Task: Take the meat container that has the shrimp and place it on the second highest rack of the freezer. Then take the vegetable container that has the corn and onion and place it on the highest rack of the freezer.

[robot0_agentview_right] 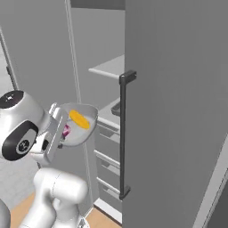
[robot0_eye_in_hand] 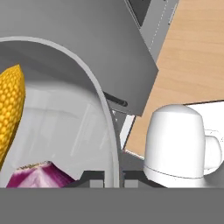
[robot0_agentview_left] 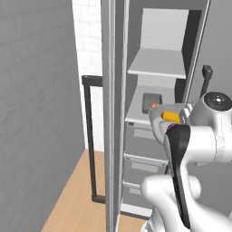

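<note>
The jaws are closed on the rim of the vegetable container (robot0_agentview_right: 79, 127), a pale bowl-like pan carrying the corn (robot0_agentview_right: 79, 119) and onion (robot0_agentview_right: 67, 131). The pan is held in front of the open freezer (robot0_agentview_left: 156, 136), level with the second shelf. The highest rack (robot0_agentview_left: 158, 63) lies above and ahead, so the coming move likely requires lift, then forward travel.

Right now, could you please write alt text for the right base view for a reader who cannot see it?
A white robot arm holds a pale bowl carrying a yellow corn cob and a purple onion up in front of an open grey freezer, whose white shelves sit above grey drawers.
</note>
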Controlling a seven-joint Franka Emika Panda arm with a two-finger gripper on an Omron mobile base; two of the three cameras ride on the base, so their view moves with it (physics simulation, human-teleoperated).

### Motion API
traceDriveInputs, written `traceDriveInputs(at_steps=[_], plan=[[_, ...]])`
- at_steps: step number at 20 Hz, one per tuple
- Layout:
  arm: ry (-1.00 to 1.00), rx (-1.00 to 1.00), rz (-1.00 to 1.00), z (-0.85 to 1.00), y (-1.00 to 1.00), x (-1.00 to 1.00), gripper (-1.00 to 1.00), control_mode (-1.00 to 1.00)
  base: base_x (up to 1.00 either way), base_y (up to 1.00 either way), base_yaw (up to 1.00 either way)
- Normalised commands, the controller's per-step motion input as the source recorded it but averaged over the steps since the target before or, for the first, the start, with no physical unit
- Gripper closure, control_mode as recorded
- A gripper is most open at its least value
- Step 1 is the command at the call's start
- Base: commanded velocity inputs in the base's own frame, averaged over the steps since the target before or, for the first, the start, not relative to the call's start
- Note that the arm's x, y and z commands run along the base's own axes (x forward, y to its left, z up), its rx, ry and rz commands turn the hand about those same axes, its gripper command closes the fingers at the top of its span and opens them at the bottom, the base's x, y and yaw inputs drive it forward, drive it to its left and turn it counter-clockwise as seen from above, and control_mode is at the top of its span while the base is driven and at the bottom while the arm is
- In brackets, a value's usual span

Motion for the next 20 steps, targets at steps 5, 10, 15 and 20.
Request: traceDriveInputs(at_steps=[5,10,15,20], plan=[[0.00,0.00,0.00,0.00,0.00,0.00,1.00,1.00,0.22,0.55,-0.04],[0.00,0.00,0.00,0.00,0.00,0.00,1.00,1.00,0.07,-0.02,0.00],[0.00,0.00,0.00,0.00,0.00,0.00,1.00,1.00,0.00,-0.16,0.00],[0.00,0.00,0.00,0.00,0.00,0.00,1.00,1.00,0.00,-0.35,0.00]])
